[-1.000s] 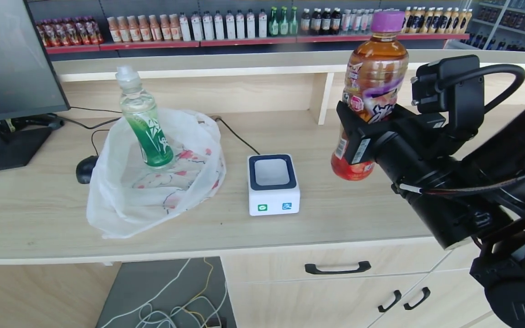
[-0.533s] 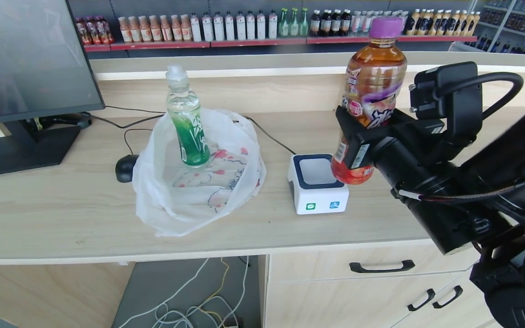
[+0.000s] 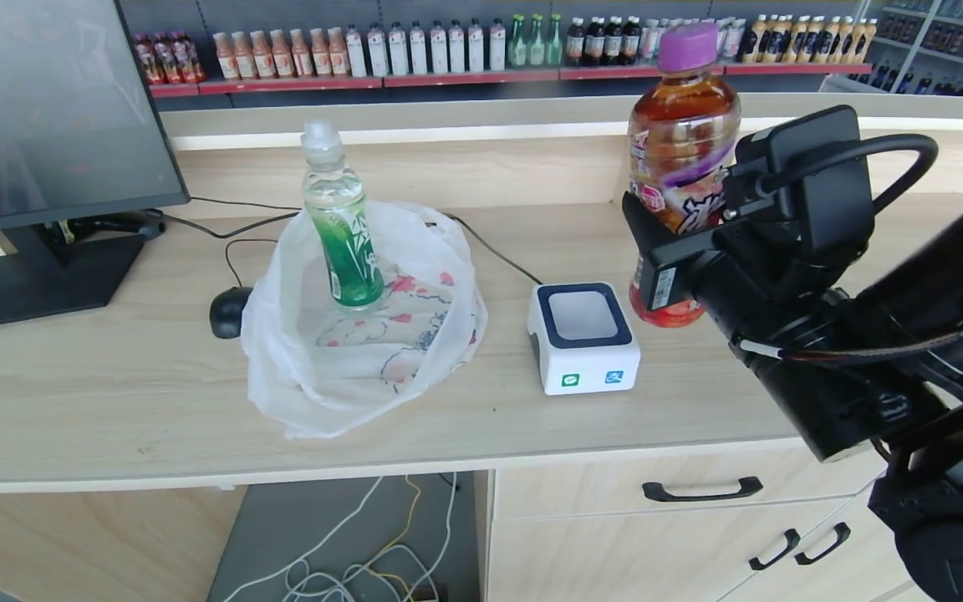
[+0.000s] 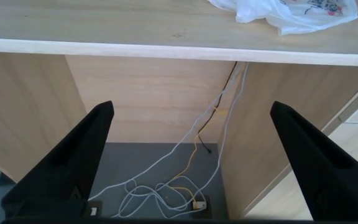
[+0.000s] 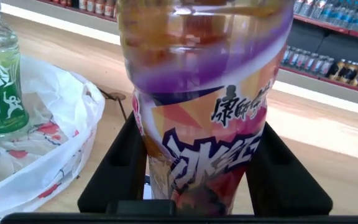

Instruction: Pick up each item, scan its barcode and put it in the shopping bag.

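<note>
The right tool [image 3: 684, 251] is clenched on the purple-capped tea bottle [image 3: 682, 142], held upright just beside the white scanner [image 3: 582, 334] on its right; the bottle carries a purple-and-white label with large characters and a white barcode strip near its base. The green-labelled bottle [image 3: 339, 226] stands upright inside the shopping bag [image 3: 440, 334] on the worktop [image 3: 114, 393]. The left tool [image 4: 191, 168] is released and empty, in front of the worktop edge.
</note>
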`<state>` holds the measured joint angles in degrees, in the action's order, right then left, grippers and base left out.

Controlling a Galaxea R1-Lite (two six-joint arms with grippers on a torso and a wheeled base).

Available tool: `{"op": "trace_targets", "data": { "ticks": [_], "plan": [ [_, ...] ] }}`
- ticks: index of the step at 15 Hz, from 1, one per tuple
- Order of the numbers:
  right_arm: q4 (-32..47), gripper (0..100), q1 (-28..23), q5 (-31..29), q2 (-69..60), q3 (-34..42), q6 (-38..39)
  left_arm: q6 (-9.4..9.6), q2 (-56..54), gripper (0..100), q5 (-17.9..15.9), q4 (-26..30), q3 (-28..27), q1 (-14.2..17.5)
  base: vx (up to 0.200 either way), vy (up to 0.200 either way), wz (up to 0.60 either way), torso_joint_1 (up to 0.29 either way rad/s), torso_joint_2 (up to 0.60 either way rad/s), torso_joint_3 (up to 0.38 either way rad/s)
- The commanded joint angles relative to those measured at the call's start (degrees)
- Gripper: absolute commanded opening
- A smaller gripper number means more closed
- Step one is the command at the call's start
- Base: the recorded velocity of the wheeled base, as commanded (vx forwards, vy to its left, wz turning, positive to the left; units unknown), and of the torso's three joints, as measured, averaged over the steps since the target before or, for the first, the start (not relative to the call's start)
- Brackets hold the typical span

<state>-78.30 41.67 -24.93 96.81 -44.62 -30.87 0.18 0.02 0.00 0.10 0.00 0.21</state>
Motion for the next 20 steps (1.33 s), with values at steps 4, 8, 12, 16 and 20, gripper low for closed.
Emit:
{"op": "trace_targets", "data": {
  "ticks": [4, 8, 12, 16, 20],
  "plan": [
    [0.34, 0, 0.08, 0.76, -0.39, -4.51, -11.32, -0.01, -0.02, 100, 0.00, -0.01, 0.00, -0.03, 0.000, 0.000, 0.00, 0.000, 0.00, 0.000],
    [0.34, 0, 0.43, 4.71, 0.75, -4.86, -20.46, -0.01, -0.02, 100, 0.00, -0.01, 0.00, -0.03, 0.000, 0.000, 0.00, 0.000, 0.00, 0.000],
    [1.04, 0, -0.01, 17.11, 3.04, -7.41, -32.24, -0.01, -0.02, 100, 0.00, -0.01, 0.00, -0.03, 0.000, 0.000, 0.00, 0.000, 0.00, 0.000],
    [3.68, 0, -0.18, 24.40, 4.71, -7.68, -36.98, -0.01, -0.02, 100, 0.00, -0.01, 0.00, -0.03, 0.000, 0.000, 0.00, 0.000, 0.00, 0.000],
    [8.95, 0, -2.91, 31.79, 5.76, -8.38, -41.38, -0.01, -0.02, 100, 0.00, -0.01, 0.00, -0.03, 0.000, 0.000, 0.00, 0.000, 0.00, 0.000]
  ]
}}
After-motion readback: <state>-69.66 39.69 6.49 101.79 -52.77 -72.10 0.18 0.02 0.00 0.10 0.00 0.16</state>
